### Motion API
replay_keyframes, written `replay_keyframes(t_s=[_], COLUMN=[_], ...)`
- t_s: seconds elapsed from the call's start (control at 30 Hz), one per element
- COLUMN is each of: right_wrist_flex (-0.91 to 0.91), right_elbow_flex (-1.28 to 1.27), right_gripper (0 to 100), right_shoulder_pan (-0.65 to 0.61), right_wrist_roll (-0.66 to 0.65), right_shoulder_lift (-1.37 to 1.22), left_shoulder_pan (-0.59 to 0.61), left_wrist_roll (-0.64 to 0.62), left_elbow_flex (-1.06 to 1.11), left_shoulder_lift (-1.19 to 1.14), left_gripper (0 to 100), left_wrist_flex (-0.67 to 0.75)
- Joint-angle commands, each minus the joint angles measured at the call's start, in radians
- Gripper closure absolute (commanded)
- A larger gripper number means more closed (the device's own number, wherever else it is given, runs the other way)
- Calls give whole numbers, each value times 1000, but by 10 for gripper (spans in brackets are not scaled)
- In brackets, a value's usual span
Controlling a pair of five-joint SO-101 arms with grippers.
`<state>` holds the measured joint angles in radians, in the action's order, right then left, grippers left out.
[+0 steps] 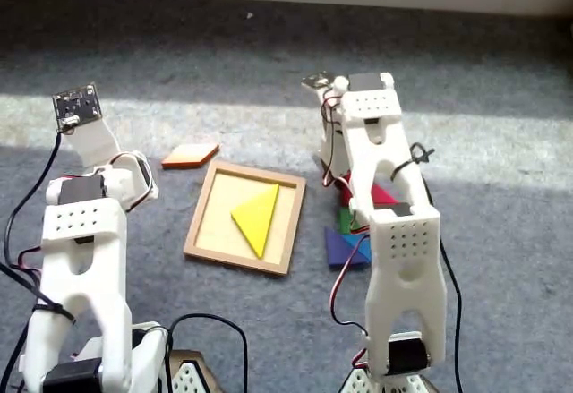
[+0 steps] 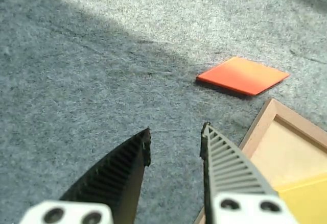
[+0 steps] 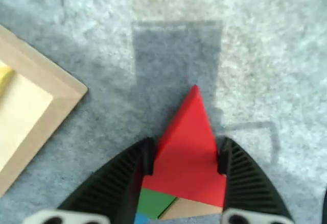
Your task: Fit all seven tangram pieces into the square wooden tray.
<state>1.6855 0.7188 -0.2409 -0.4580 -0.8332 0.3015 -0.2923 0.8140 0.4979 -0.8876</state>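
The square wooden tray (image 1: 199, 234) lies on grey carpet between the arms, with a yellow triangle (image 1: 258, 216) inside it. An orange parallelogram (image 1: 190, 155) lies just beyond the tray's far left corner. My left gripper (image 2: 176, 132) hangs open above bare carpet, short of the orange parallelogram (image 2: 242, 75) and beside the tray corner (image 2: 265, 124). My right gripper (image 3: 185, 155) is down at the pile to the right of the tray. Its jaws press both sides of a red triangle (image 3: 189, 127) that lies flat on the carpet.
A green piece (image 3: 156, 203), a tan piece (image 3: 191, 209) and a blue piece (image 1: 345, 250) lie packed against the red triangle under the right arm. The tray's corner (image 3: 46, 96) is close by. Open carpet stretches beyond both arms.
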Motion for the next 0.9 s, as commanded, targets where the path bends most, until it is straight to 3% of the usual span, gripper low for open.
replay_keyframes(t_s=[0.0, 0.23, 0.5, 0.67, 0.87], right_wrist_flex=[47, 68, 27, -170, -492], right_elbow_flex=[64, 67, -189, -492, -938], right_gripper=[800, 800, 800, 794, 695], right_shoulder_pan=[10, 8, 2, 2, -19], right_wrist_roll=[-6, 37, 49, 94, 106], right_shoulder_lift=[45, 188, 375, 545, 751], left_shoulder_pan=[8, 8, 8, 8, 8], left_wrist_roll=[-6, -6, -6, -6, -6], left_elbow_flex=[-4, -4, -4, -4, -4], left_shoulder_lift=[30, 30, 30, 30, 30], left_gripper=[822, 822, 822, 822, 822], left_wrist_flex=[17, 17, 17, 17, 17])
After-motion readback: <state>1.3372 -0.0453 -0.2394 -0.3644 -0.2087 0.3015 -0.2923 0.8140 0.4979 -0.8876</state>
